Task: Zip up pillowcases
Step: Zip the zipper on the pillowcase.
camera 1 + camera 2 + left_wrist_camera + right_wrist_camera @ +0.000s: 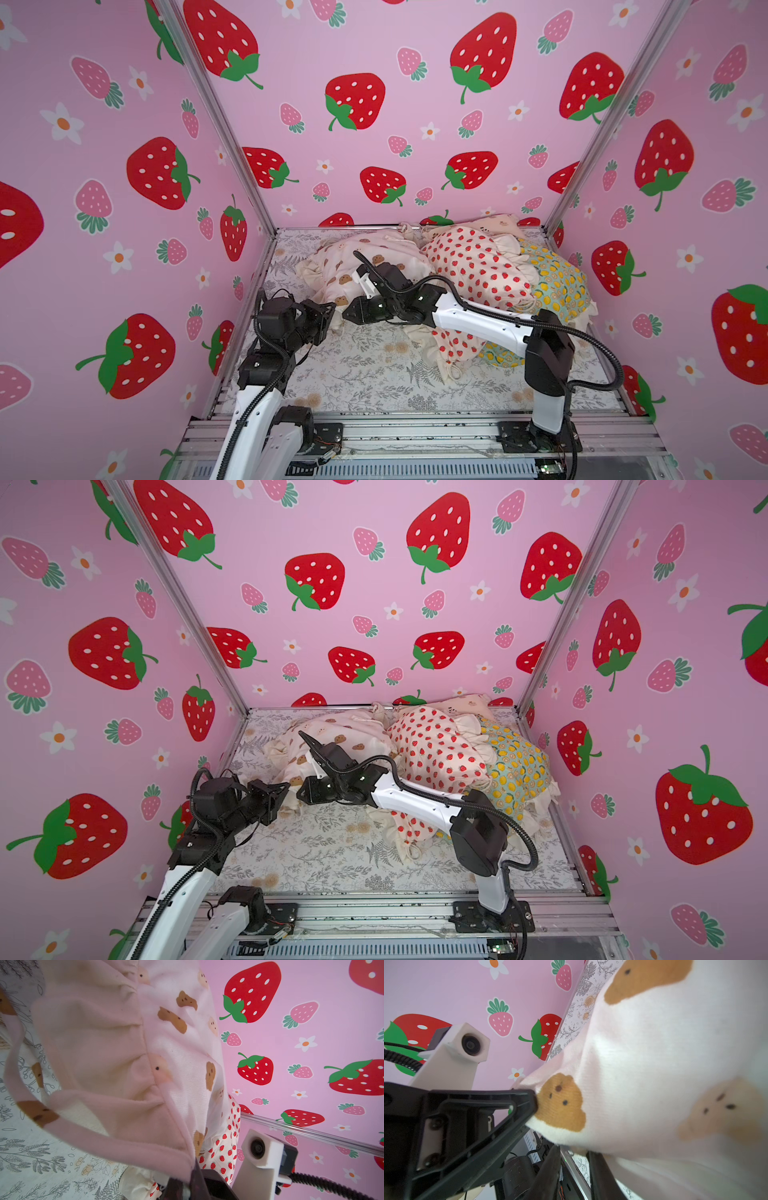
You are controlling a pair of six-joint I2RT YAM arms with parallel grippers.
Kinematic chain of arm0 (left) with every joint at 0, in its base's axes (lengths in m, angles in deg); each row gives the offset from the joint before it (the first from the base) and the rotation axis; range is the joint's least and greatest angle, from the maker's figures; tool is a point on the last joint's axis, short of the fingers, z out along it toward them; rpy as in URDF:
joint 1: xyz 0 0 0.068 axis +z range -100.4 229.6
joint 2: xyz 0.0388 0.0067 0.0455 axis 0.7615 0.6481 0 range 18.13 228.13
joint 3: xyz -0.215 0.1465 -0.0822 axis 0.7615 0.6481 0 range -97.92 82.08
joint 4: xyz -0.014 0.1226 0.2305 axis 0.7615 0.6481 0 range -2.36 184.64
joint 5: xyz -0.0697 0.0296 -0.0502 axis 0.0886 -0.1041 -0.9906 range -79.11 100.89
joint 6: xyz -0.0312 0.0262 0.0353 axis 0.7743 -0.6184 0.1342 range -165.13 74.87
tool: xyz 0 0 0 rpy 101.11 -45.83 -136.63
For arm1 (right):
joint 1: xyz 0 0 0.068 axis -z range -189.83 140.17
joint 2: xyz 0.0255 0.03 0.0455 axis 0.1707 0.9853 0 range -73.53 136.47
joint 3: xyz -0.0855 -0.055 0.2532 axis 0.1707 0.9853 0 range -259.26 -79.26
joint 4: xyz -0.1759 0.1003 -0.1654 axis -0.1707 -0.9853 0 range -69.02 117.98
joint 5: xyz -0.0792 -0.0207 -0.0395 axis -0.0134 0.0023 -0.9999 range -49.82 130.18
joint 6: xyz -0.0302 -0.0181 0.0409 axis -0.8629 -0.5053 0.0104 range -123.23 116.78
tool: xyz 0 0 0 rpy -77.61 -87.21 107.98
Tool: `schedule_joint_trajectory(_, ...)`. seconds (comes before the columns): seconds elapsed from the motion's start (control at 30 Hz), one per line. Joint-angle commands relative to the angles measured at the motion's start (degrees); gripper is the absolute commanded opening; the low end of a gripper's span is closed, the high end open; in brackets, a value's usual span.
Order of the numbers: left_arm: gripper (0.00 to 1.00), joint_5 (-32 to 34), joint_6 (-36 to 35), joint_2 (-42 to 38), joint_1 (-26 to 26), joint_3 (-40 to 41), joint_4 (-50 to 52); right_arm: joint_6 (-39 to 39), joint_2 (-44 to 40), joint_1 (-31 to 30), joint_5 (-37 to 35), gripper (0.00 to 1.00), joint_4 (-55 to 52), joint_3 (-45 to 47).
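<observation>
The left tool point(331, 310) is clenched on the cream ruffle of the cookie pillowcase point(332, 262), which lies at the tabletop's far left beside the strawberry pillowcase point(478, 266). The right tool point(573, 1153) has its jaws a little apart, tips against the same cookie cloth; whether they pinch it I cannot tell

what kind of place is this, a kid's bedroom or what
Probably a staged robot test booth, not a bedroom: printed strawberry walls on aluminium framing, and robot arms bolted to a metal rail.
</observation>
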Motion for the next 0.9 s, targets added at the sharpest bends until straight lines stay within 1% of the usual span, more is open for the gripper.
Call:
schedule_joint_trajectory(0.0,0.0,-0.7,0.4,-0.5,0.0,-1.2,-0.8,0.4,-0.1,-0.5,0.2,0.27,0.1,-1.4)
schedule_joint_trajectory(0.4,0.0,-0.6,1.3,-1.2,-0.4,-0.2,-1.3,0.8,2.0,-0.4,1.0,0.27,0.2,-4.8)
schedule_joint_trajectory(0.6,0.0,-0.7,0.9,-1.0,-0.4,-0.6,-1.1,0.9,2.1,-0.2,0.5,0.26,0.4,-3.8)
schedule_joint_trajectory(0.87,0.0,-1.7,0.2,-1.3,-0.6,-1.3,-0.1,0.9,2.6,0.2,0.7,0.2,1.8,-4.0)
